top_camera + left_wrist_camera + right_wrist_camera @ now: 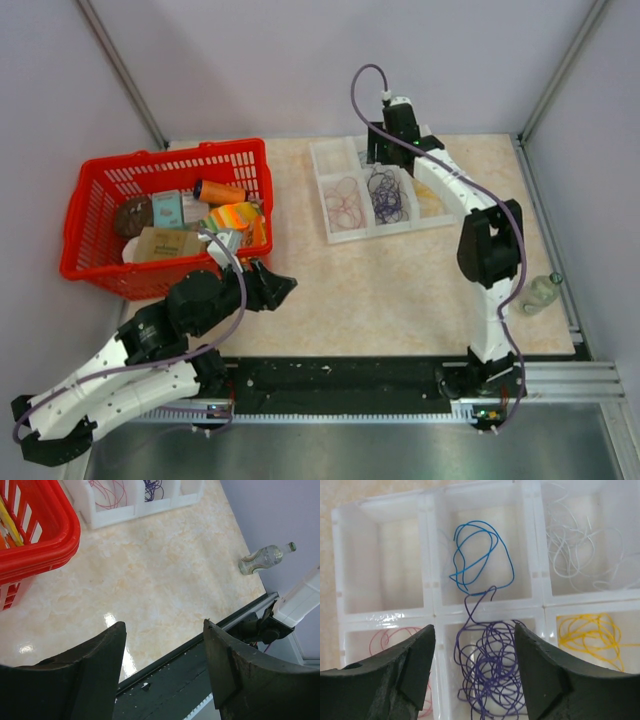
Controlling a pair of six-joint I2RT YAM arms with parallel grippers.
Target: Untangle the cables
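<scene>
A white compartment tray [372,231] stands at the back middle of the table and holds the cables sorted by colour. In the right wrist view, a purple bundle [490,670] lies in the near middle cell. One purple end hooks over the divider [430,585] to a blue wire [480,555] in the cell behind. White wires [580,545], yellow wires [590,630] and pink wires [385,637] lie in other cells. My right gripper [474,627] hovers open over the purple bundle [385,195], holding nothing. My left gripper [285,285] is open and empty above the table's near edge [165,625].
A red basket [100,260] with packets and a can stands at the left, close to the left arm. A clear bottle [540,293] lies at the right edge, also seen in the left wrist view [262,558]. A black rail [340,375] runs along the front.
</scene>
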